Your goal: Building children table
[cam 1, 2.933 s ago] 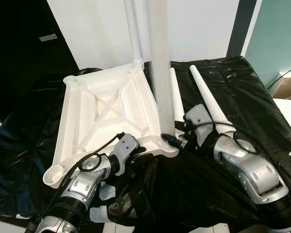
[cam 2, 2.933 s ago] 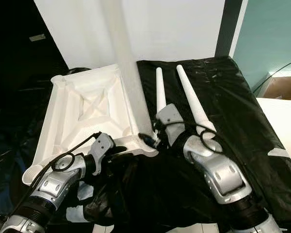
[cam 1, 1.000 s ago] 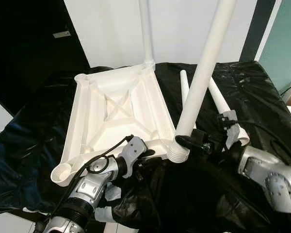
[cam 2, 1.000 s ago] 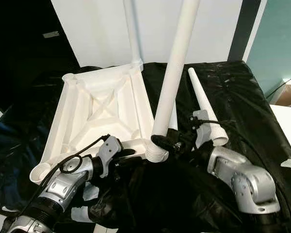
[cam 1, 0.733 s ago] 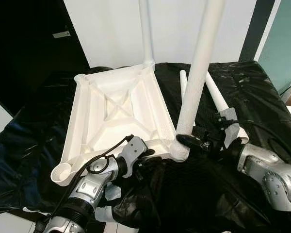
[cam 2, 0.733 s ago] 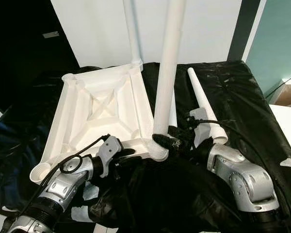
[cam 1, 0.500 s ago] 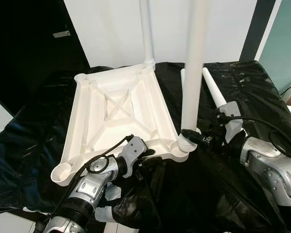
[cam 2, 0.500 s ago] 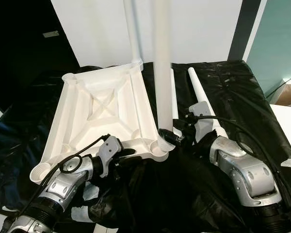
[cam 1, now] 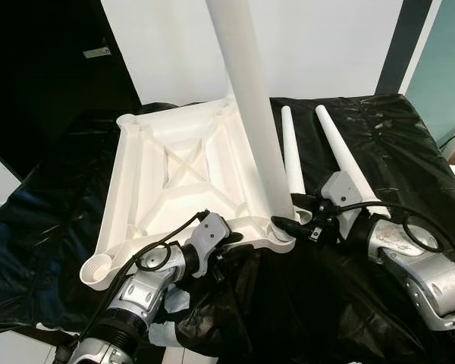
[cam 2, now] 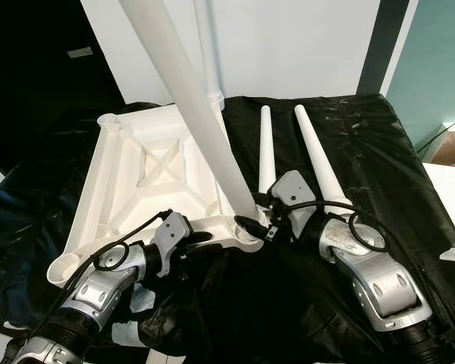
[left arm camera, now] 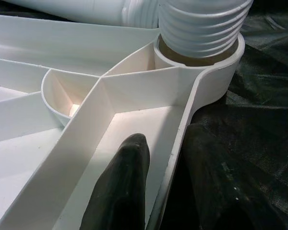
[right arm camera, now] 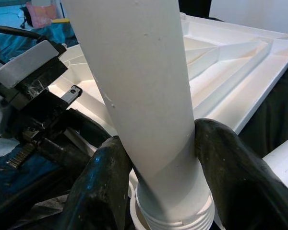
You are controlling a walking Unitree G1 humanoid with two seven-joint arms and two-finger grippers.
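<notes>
Right gripper [cam 2: 256,221] is closed around the lower end of a white table leg [cam 2: 186,98], its two black fingers [right arm camera: 105,184] wrapping the tube just above the ribbed thread, which sits at the mouth of the near corner socket [left arm camera: 216,60] of the upturned white tabletop [cam 1: 174,178]. From that socket the leg leans away to the robot's left rather than standing square (so the thread is probably not yet seated true).

Left gripper [cam 1: 226,256] pinches the tabletop's near rim [left arm camera: 175,148], one finger [left arm camera: 122,187] inside the wall and the other outside, steadying the piece. A second leg [cam 2: 206,45] already stands upright in the far corner socket. Two spare legs [cam 1: 290,155] lie side by side on the black plastic sheet [cam 1: 379,129] just beyond the right gripper, narrow ends pointing away.

All of it looks like hollow moulded plastic: light and stiff, with a smooth, rather slippery skin. Such a long leg held near its base will lever hard on the grip, so a hold low down, close above the thread, seems best for turning it in; higher up it would swing more. Cross-threading is the likely risk while the leg leans. The tabletop's thin rim gives the left gripper a fair purchase, though the whole piece could slide on the glossy sheet.
</notes>
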